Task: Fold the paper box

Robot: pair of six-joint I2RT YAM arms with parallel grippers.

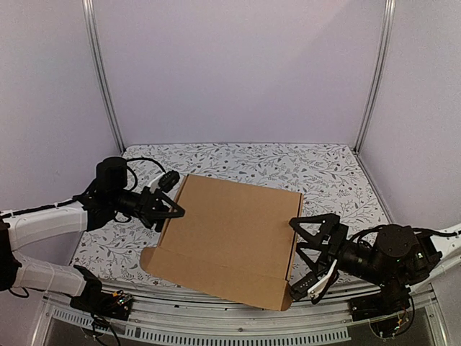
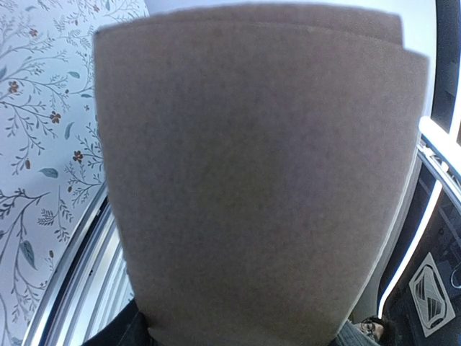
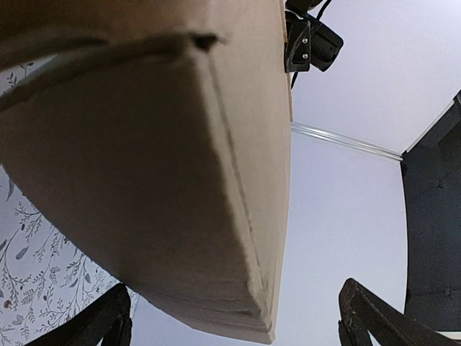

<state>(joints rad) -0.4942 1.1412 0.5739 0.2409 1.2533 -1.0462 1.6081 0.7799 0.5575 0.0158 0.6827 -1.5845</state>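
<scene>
The paper box (image 1: 230, 238) is a flat brown cardboard mailer, folded up and held tilted in the air over the middle of the floral table. Its near right corner (image 1: 282, 303) reaches past the front rail. My left gripper (image 1: 173, 209) is shut on the box's left side wall. In the left wrist view the cardboard (image 2: 252, 180) fills the frame and hides the fingers. My right gripper (image 1: 294, 258) stands wide open at the box's right edge. From the right wrist I look up at the box's underside and corner (image 3: 180, 216), which sits between the two spread fingertips (image 3: 108, 321) without touching them.
A floral cloth (image 1: 324, 173) covers the table. Lilac walls and two aluminium posts (image 1: 104, 79) close in the back and sides. A metal rail (image 1: 216, 321) runs along the front edge. A narrow flap (image 1: 150, 258) sticks out at the box's near left.
</scene>
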